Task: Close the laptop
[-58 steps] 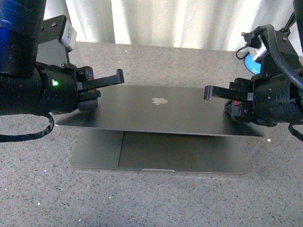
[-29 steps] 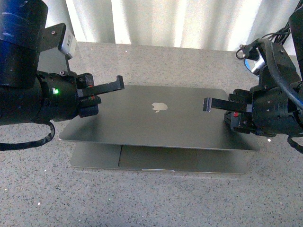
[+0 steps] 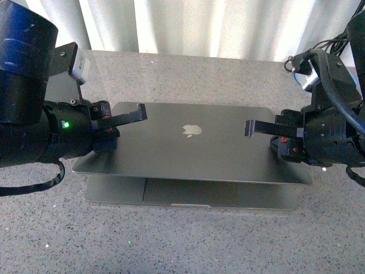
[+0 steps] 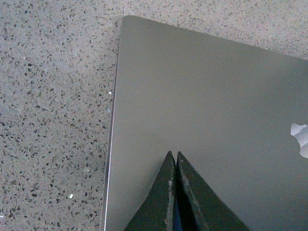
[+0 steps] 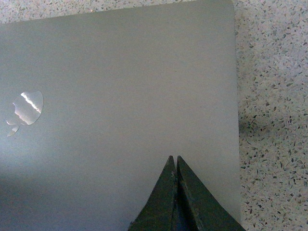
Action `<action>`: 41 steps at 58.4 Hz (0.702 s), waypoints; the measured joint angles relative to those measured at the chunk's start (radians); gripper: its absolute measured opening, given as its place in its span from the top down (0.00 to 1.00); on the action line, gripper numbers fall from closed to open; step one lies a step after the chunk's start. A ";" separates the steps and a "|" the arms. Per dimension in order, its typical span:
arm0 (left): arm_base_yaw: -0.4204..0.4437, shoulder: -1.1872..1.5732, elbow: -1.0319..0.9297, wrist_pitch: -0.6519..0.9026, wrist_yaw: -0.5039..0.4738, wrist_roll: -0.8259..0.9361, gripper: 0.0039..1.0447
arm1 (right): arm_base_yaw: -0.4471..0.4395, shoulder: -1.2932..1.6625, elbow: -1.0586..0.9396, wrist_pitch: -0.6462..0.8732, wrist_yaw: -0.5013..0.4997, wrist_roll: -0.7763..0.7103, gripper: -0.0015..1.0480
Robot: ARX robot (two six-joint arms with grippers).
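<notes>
The grey laptop (image 3: 188, 145) lies in the middle of the speckled table, its lid with the apple logo (image 3: 192, 130) tilted low over the base; a strip of palm rest and trackpad (image 3: 191, 188) still shows at the front. My left gripper (image 3: 141, 112) is shut, hovering over the lid's left part. My right gripper (image 3: 249, 128) is shut over the lid's right part. In the left wrist view the shut gripper (image 4: 173, 155) points across the bare lid (image 4: 202, 106). The right wrist view shows the same: the shut gripper (image 5: 173, 158) over the lid (image 5: 120, 96). I cannot tell whether either touches.
The stone table (image 3: 188, 240) spreads around the laptop. A blue object (image 3: 304, 78) sits at the back right behind my right arm. White curtains (image 3: 217, 25) hang past the table's far edge.
The lid has come down further over the base; less of the base shows at the front. My left gripper has dropped lower and my right gripper has moved slightly inward.
</notes>
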 joint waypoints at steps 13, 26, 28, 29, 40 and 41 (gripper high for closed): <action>0.000 0.011 -0.012 0.018 0.001 -0.007 0.97 | 0.001 0.010 -0.002 0.002 0.000 0.000 0.99; 0.000 0.022 -0.016 0.031 0.002 -0.017 0.97 | 0.003 0.019 -0.014 0.014 0.000 0.000 0.99; 0.000 0.024 -0.018 0.035 0.003 -0.021 0.97 | 0.003 0.021 -0.014 0.015 0.000 0.000 0.99; 0.000 0.026 -0.018 0.036 0.003 -0.022 0.97 | 0.003 0.023 -0.014 0.015 0.000 0.000 0.99; 0.000 0.043 -0.026 0.055 0.006 -0.034 0.97 | 0.004 0.033 -0.015 0.019 0.000 0.000 0.99; 0.001 0.045 -0.026 0.056 0.006 -0.034 0.97 | 0.004 0.034 -0.015 0.019 0.000 0.000 0.99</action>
